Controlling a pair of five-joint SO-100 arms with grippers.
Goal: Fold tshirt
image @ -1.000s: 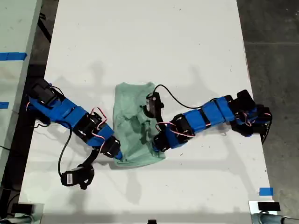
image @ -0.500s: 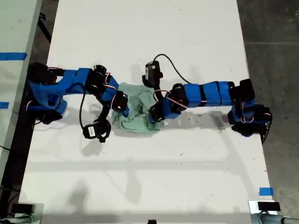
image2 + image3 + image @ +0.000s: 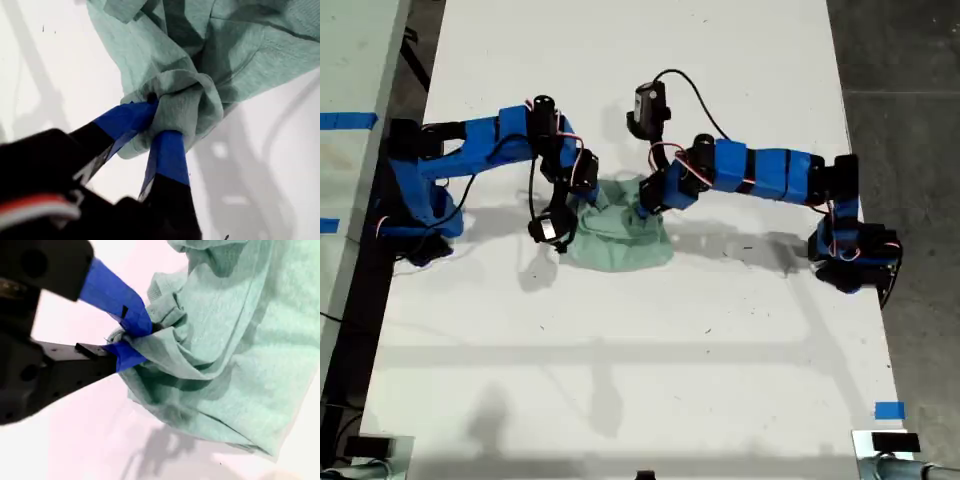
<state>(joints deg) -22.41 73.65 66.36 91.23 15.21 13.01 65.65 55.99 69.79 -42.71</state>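
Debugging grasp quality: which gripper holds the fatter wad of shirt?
My first gripper: a bunched knot of the pale mint-green cloth t-shirt bulges between its blue-taped tips. My second gripper pinches only a thin fold.

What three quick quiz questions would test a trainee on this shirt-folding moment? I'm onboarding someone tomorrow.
1. True or false: both grippers are shut on the shirt.
2. What does the shirt hang over? A) white table B) blue mat C) wooden floor
3. Fill in: in the exterior view the shirt looks ____ between the two arms, not spread flat.

Key
1. True. My first gripper pinches a wad of cloth, and my second gripper clamps a folded edge.
2. A, the white table.
3. Bunched. The shirt is a crumpled clump.
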